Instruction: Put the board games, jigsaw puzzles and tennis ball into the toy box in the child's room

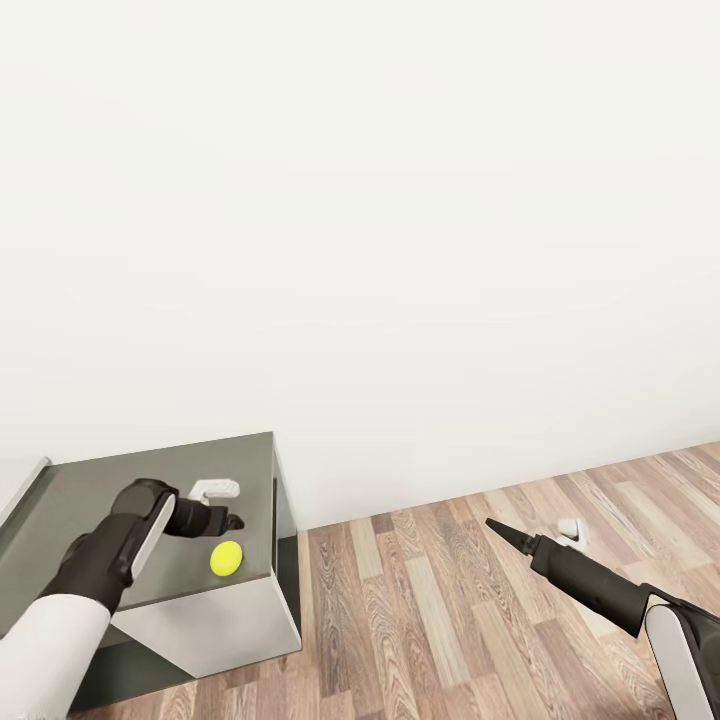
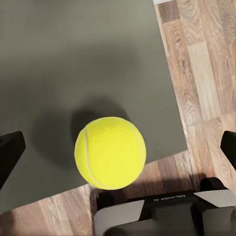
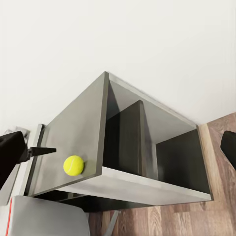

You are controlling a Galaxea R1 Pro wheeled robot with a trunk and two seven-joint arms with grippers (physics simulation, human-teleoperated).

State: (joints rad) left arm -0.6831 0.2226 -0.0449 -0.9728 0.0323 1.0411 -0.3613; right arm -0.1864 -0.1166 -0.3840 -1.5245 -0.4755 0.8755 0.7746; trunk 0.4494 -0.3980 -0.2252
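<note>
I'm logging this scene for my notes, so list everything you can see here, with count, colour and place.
tennis ball: one, yellow-green, on the table top near its front edge
table: one, dark grey top, against the wall; open compartments at its end
small white part: one, on the left gripper's wrist
wall: white, behind
floor: wood planks
left gripper: black, open, over the ball
right gripper: black, over the floor, fingers apart
</note>
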